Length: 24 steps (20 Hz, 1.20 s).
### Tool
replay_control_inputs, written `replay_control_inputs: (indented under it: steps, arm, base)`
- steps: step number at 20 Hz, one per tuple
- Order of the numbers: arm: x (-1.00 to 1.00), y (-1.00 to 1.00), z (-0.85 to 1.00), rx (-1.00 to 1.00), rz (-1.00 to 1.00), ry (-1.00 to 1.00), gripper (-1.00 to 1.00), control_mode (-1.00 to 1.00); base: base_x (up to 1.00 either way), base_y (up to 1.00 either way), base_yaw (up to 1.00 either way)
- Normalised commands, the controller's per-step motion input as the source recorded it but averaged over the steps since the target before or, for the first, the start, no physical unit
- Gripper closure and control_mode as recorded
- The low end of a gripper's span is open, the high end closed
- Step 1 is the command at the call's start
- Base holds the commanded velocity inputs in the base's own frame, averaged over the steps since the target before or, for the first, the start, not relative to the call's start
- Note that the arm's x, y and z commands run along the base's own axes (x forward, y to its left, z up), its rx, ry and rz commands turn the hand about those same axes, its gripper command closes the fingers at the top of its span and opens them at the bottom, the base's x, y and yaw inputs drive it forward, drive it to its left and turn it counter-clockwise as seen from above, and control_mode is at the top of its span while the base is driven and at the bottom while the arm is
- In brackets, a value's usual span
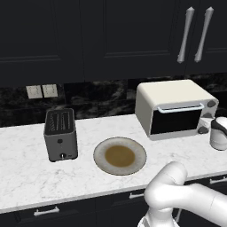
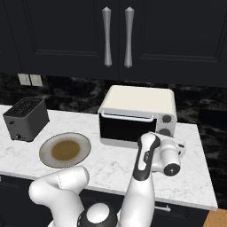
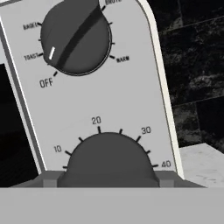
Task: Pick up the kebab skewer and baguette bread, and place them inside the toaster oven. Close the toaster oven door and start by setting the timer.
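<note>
Most steps look done, judging by the empty round plate (image 1: 119, 155) left of the shut cream-white toaster oven (image 1: 170, 106); only timer dial (image 3: 109, 159) remaining, hand (image 2: 170, 155) at it, grip unreadable.

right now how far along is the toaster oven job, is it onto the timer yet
Loading looks done: the plate is bare and the toaster oven door is shut, though its dark glass hides what's inside. In hand: the gripper is up at the right-side knobs, with the timer knob right in front of it; whether the jaws grip it can't be told. Left: turning the timer.
</note>
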Motion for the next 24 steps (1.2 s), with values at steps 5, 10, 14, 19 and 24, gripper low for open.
replay_control_inputs:
  steps: [5, 10, 14, 19, 24]
  arm:
    - [0.00, 0.00, -0.23, 0.13, -0.04, 0.00, 1.00, -1.00]
    - [0.00, 0.00, -0.24, 0.12, -0.04, 0.00, 1.00, -1.00]
    - [0.00, 0.00, -0.23, 0.12, -0.04, 0.00, 1.00, -1.00]
    - [0.00, 0.00, -0.24, 0.12, -0.04, 0.00, 1.00, -1.00]
    - [0.00, 0.00, -0.21, 0.11, -0.06, 0.00, 1.00, -1.00]
  base:
    - [0.00, 0.00, 0.00]
    - [0.00, 0.00, 0.00]
    - [0.00, 0.00, 0.00]
    - [0.00, 0.00, 0.00]
    - [0.00, 0.00, 0.00]
